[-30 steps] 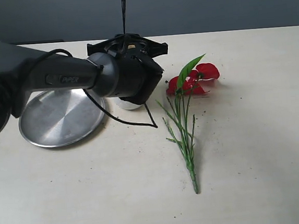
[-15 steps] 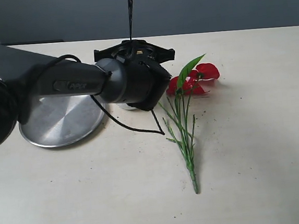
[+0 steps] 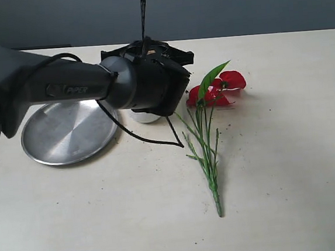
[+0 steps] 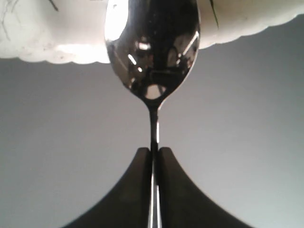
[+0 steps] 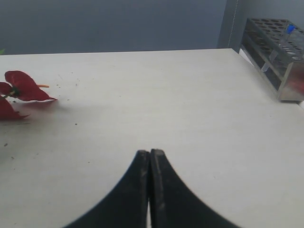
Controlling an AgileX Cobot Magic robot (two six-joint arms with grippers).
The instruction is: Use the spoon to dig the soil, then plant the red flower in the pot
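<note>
My left gripper is shut on the thin handle of the silver spoon. The spoon's bowl hangs at the wavy rim of the white pot. In the exterior view the spoon's handle sticks up above my left wrist, which covers most of the pot. The soil is hidden. The red flower lies flat on the table right of the pot, its green stems running toward the front; its petals show in the right wrist view. My right gripper is shut and empty above bare table.
A round steel plate lies left of the pot, partly under my left arm. A black cable loops down from the wrist. A metal tube rack stands at the table's far edge in the right wrist view. Soil crumbs dot the table near the petals.
My left wrist swung a little to the right with the spoon, then eased back left, baring a sliver of the pot again. Flower and plate have not moved.
</note>
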